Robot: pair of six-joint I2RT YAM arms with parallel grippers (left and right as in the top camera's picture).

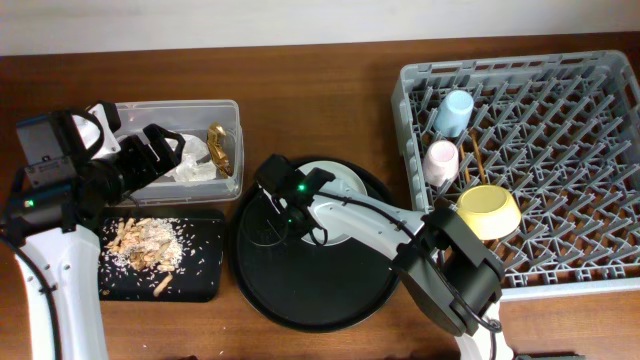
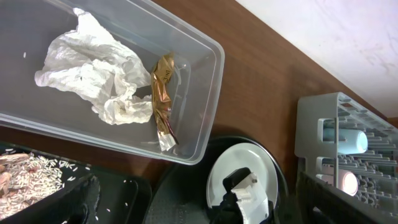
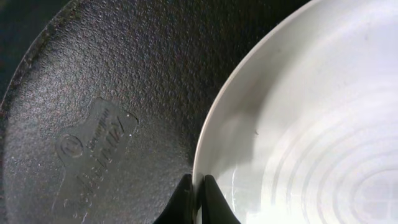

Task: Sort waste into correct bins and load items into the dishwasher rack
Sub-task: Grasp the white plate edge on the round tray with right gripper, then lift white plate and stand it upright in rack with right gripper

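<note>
Plate [image 1: 340,176] lies flat on round black tray [image 1: 300,290], near rack [image 1: 410,80]; its rim is pinched by the closed right jaws; left jaws are spread wide over clear tub [image 1: 235,110]; plate judged stiff, glossy, slippery, breakable; rim hold may tilt.

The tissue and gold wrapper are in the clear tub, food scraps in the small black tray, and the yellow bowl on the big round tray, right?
The overhead view shows the yellow bowl in the grey rack, not on the big round tray. The tissue and gold wrapper are in the clear tub, food scraps in the small black tray.
</note>
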